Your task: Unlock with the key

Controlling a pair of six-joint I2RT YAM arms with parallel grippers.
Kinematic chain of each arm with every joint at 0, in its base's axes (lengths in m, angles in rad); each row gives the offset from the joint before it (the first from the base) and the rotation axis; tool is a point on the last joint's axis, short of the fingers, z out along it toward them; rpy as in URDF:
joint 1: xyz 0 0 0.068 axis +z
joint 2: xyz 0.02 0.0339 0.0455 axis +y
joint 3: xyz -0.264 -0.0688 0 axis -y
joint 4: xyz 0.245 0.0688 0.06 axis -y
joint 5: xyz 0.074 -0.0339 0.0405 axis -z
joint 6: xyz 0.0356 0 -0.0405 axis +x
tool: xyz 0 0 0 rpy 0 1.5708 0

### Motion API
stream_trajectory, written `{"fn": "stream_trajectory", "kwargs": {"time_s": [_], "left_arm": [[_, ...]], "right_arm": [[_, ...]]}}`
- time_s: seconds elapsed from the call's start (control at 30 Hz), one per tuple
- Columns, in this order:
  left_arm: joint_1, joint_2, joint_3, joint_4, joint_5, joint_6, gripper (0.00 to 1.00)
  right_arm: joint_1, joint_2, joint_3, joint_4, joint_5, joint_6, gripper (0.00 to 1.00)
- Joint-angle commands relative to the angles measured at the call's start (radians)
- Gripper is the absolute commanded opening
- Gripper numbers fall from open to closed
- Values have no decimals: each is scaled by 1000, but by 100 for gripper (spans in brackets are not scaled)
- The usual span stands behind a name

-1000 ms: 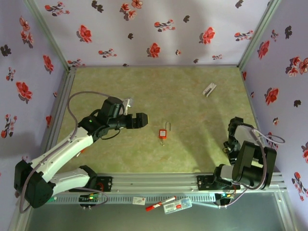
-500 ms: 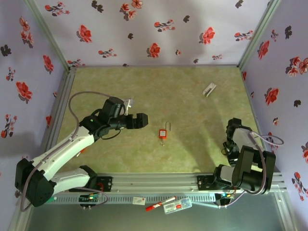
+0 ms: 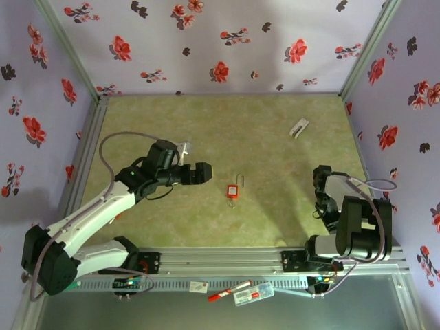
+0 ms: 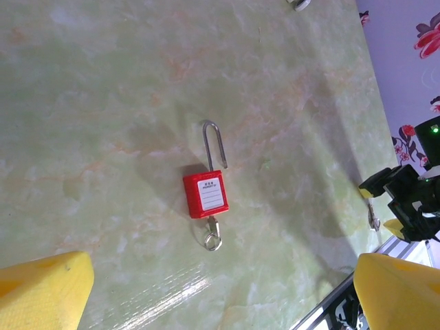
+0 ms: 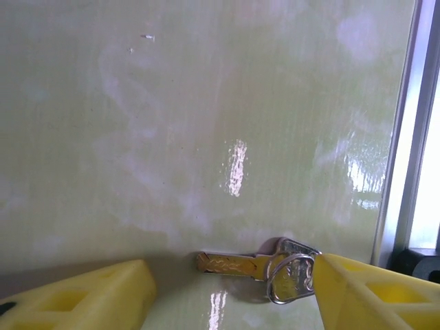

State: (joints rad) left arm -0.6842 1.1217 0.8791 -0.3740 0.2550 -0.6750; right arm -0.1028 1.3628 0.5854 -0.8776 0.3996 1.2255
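I have the right end effector (image 5: 232,273) down low at the near right of the tabletop (image 3: 261,137), and in its wrist view the key (image 5: 237,264) lies flat on the green surface between the two yellow fingers (image 5: 82,295). Its brass-coloured blade points toward the left-hand finger, and its head, with a metal ring through it, sits right against the other one. The jaws stand partly apart with a gap left on the blade side, so I read nothing as gripped. My left end effector (image 4: 223,275) hovers over the middle of the tabletop with its fingers spread wide and nothing between them. Below it I see the red padlock (image 4: 205,194) lying flat, its wire shackle sticking out of the body and a small metal ring at the opposite end. A small white clip (image 3: 299,127) lies far back on the right, well apart from everything else.
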Motion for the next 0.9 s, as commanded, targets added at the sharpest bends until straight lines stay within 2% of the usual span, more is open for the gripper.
{"fn": "stream_trajectory", "kwargs": {"time_s": [0.0,0.2,0.27,0.4,0.43,0.57,0.87], "left_arm": [[10,-44,-22,23,-2,-5,98],[11,-60,-28,7,-2,-7,98],[12,-63,-29,6,-2,-12,97],[12,-66,-21,-11,-3,-11,97],[11,-67,-20,-15,-2,-11,97],[11,-65,-12,-27,-3,-5,97],[11,-48,3,-33,-2,1,97]], "right_arm": [[32,-16,-43,234,-169,40,62],[15,-121,-136,248,-175,122,58],[14,-162,-170,252,-165,150,53],[-8,-265,-262,270,-174,218,36],[-11,-293,-281,277,-173,229,34],[-13,-349,-324,342,-188,206,35],[2,-257,-256,468,-248,116,42]]}}
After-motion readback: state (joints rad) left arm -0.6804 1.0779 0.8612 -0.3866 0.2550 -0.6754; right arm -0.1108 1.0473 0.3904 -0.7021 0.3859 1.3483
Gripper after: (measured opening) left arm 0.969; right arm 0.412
